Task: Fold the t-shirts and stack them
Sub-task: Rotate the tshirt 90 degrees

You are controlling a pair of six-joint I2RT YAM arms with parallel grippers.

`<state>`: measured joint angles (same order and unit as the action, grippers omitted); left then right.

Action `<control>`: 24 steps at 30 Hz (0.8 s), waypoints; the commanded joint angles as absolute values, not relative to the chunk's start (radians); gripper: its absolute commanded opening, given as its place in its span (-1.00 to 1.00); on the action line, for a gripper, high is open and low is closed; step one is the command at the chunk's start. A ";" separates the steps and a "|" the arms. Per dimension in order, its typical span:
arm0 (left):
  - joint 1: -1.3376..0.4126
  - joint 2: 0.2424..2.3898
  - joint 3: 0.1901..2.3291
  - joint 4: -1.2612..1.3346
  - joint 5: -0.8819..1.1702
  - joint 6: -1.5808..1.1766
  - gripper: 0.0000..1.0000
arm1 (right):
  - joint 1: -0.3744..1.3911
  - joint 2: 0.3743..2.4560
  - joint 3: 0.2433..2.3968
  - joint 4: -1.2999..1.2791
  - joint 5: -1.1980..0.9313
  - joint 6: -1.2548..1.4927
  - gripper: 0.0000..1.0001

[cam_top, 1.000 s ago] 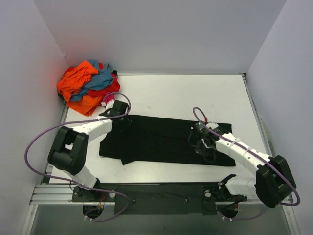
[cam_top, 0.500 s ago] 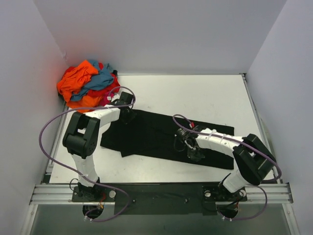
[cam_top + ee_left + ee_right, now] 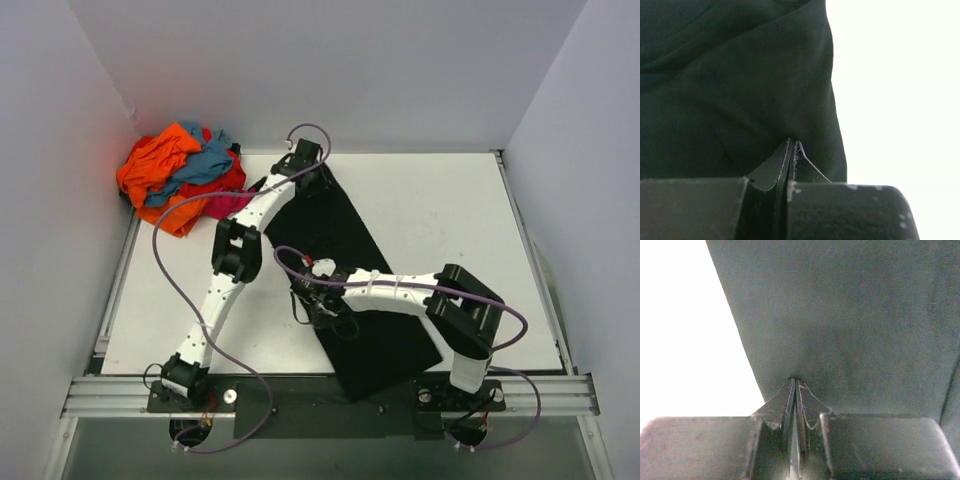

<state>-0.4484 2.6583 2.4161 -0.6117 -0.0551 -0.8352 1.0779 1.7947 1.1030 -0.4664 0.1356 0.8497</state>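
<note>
Far left, back corner: you've got the pile (image 3: 178, 172), a crumpled heap of orange, teal and red knit with a bit of pink poking out at the right edge. All soft lumps, no clear shape to any single shirt.

Next over, your left gripper (image 3: 308, 178) is stretched way out to the far end of the black shirt (image 3: 342, 232). In the left wrist view the left gripper (image 3: 792, 147) has both thin dark fingers pressed flat together with the hem pinched between them. The black shirt (image 3: 735, 85) fans out from that pinch in soft, shallow creases, and its right edge runs down as a gently curved line against the bright surface.

From above, the shirt lies as a long matte black strip running diagonally, far-left to near-right. It widens toward the near edge, where the bottom corner hangs over the dark base rail.

Your right gripper (image 3: 316, 300) sits on the strip's left edge around the middle. In the right wrist view the right gripper (image 3: 793, 386) is clamped tight on the fabric too. There the black shirt (image 3: 850, 325) looks smooth with a fine jersey weave, and its edge is straight.

The rest to the right is the plain white table (image 3: 455, 215), smooth and flat.
</note>
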 commanded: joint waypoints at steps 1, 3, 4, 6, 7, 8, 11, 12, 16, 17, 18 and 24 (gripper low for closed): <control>-0.448 2.935 2.768 -0.790 0.184 -0.825 -1.00 | 1.040 1.743 1.106 -0.192 -0.076 0.787 -1.00; -0.439 2.877 2.521 -0.553 0.271 -0.893 -1.00 | 0.973 1.666 1.077 -0.172 -0.109 0.775 -0.87; -0.439 2.828 2.460 -0.478 0.275 -0.909 -1.00 | 0.904 1.640 1.068 -0.172 -0.120 0.767 -0.82; -0.448 2.818 2.450 -0.474 0.268 -0.885 -1.00 | 0.794 1.576 1.037 -0.186 -0.143 0.749 -0.70; -0.456 2.824 2.477 -0.474 0.275 -0.881 -1.00 | 0.717 1.540 1.023 -0.205 -0.147 0.739 -0.66; -0.460 2.826 2.485 -0.436 0.310 -0.881 -1.00 | 0.681 1.525 1.014 -0.213 -0.152 0.714 -0.64; -0.483 2.841 2.557 -0.400 0.334 -0.879 -1.00 | 0.510 1.479 0.979 -0.256 -0.152 0.667 -0.46; -0.492 2.849 2.572 -0.388 0.345 -0.876 -1.00 | 0.483 1.477 0.979 -0.262 -0.155 0.646 -0.44; -0.525 2.832 2.583 -0.325 0.367 -0.876 -1.00 | 0.365 1.545 1.046 -0.345 -0.160 0.578 -0.34; -0.526 2.814 2.577 -0.319 0.365 -0.870 -1.00 | 0.339 1.575 1.069 -0.345 -0.166 0.569 -0.32; -0.526 2.800 2.557 -0.310 0.365 -0.855 -0.99 | 0.327 1.588 1.080 -0.347 -0.178 0.563 -0.25; -0.509 2.588 2.468 -0.322 0.316 -0.750 -0.80 | 0.249 1.751 1.247 -0.354 -0.218 0.565 -0.16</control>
